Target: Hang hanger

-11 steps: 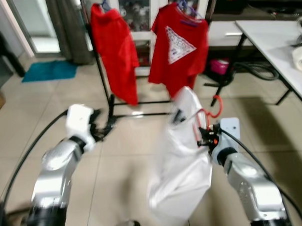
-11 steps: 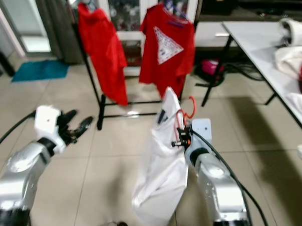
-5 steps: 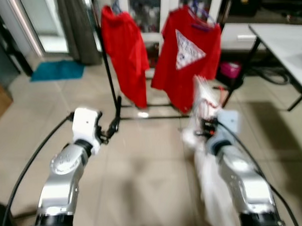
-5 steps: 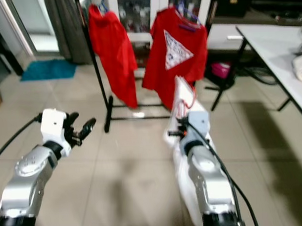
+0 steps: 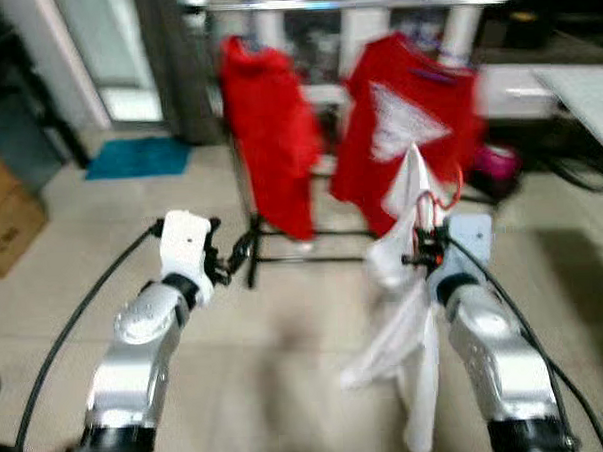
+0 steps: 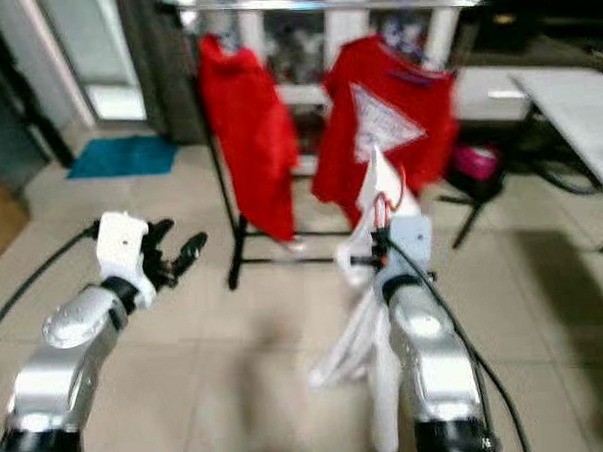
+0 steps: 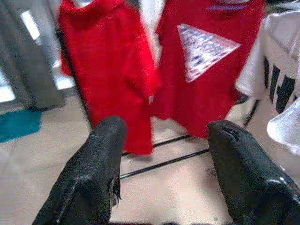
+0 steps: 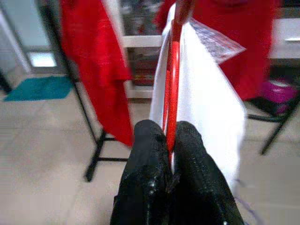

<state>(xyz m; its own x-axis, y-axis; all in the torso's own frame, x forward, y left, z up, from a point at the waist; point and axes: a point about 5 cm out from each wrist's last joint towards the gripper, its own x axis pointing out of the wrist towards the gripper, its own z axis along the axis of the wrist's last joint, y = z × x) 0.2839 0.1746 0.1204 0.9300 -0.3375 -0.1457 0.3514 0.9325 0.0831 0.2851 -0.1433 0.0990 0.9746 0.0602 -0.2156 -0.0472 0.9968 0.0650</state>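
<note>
Before the clothes rack (image 5: 342, 4), my right gripper (image 8: 168, 140) is pinching the red hanger (image 8: 172, 89) carrying a white shirt (image 5: 400, 312); my left gripper (image 7: 161, 154) is hovering beside it, fingers spread.

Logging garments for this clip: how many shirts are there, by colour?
Red shirts on the rack: 2, a plain one and a printed one
White shirts on the red hanger in the right gripper: 1
Total: 3
</note>
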